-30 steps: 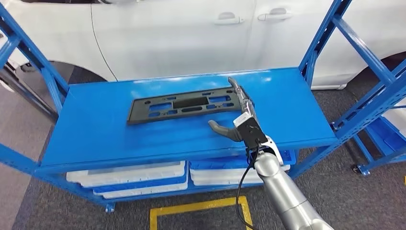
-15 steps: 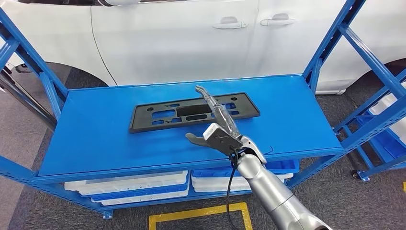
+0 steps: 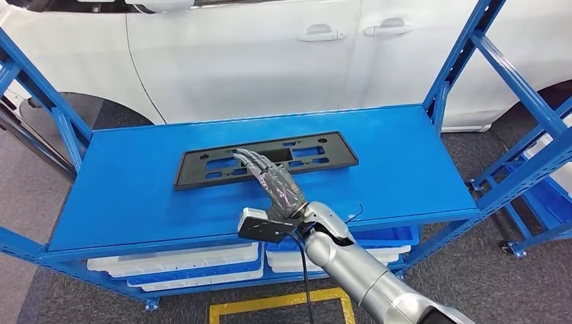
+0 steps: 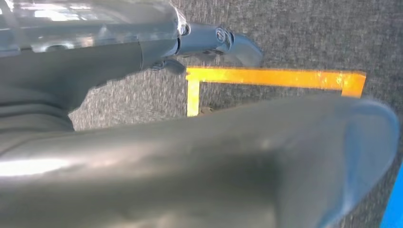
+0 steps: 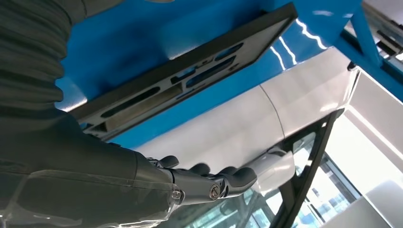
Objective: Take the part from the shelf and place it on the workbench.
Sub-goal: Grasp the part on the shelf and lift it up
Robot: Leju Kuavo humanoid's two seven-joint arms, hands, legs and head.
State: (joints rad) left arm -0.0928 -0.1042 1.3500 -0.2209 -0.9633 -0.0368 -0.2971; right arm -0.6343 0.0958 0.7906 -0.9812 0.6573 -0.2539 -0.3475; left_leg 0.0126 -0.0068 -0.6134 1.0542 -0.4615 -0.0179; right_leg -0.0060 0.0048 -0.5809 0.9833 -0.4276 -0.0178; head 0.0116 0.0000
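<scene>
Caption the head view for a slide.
Right hand reaching over a black part lying flat on a blue shelf.

The blue shelf (image 3: 135, 189) carries a flat black part (image 3: 202, 162) lying mid-shelf.

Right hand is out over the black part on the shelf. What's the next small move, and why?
Probably lower the right hand onto the black part and close the fingers around its near edge. The fingers are stretched out over the part's middle and hold nothing, and the part lies flat on the blue shelf.
</scene>
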